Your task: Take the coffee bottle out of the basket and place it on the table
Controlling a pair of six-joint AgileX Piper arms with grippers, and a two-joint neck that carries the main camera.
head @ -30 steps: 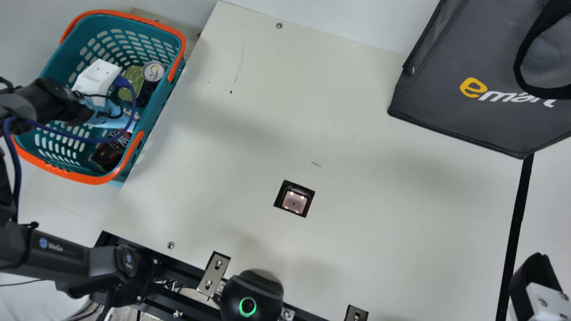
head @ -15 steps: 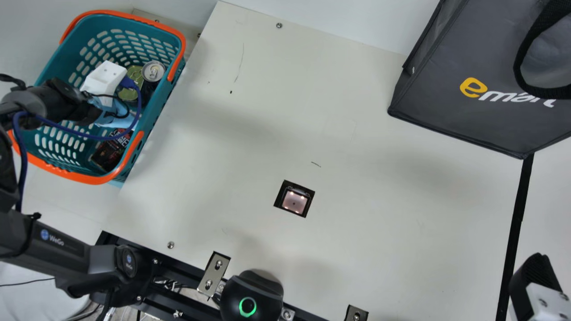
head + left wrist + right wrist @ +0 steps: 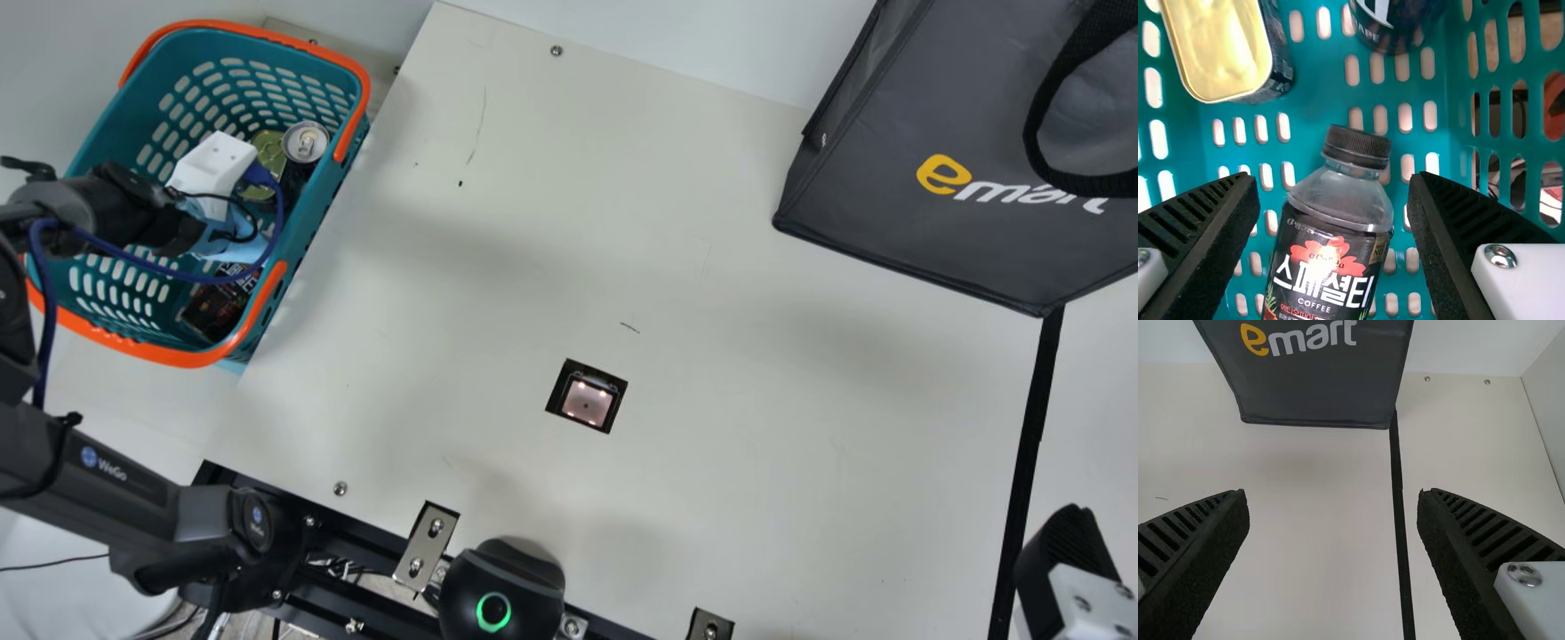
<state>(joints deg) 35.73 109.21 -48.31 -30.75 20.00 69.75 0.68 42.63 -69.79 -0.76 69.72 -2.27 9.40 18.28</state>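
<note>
Bottle [image 3: 1331, 250], base beyond left wrist view's edge, between left hand's [image 3: 213, 169] parted fingers, right hand's [image 3: 1062, 551] likewise apart

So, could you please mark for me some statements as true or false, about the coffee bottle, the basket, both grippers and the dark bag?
1. The coffee bottle is inside the basket. True.
2. The left gripper is closed on the coffee bottle. False: the left gripper is open, with its fingers on either side of the coffee bottle.
3. The coffee bottle has lost its cap. False: the dark cap is on it.
4. The right gripper is open and holds nothing. True.
5. The dark bag lies in the basket. False: the dark bag is on the table, away from the basket.
</note>
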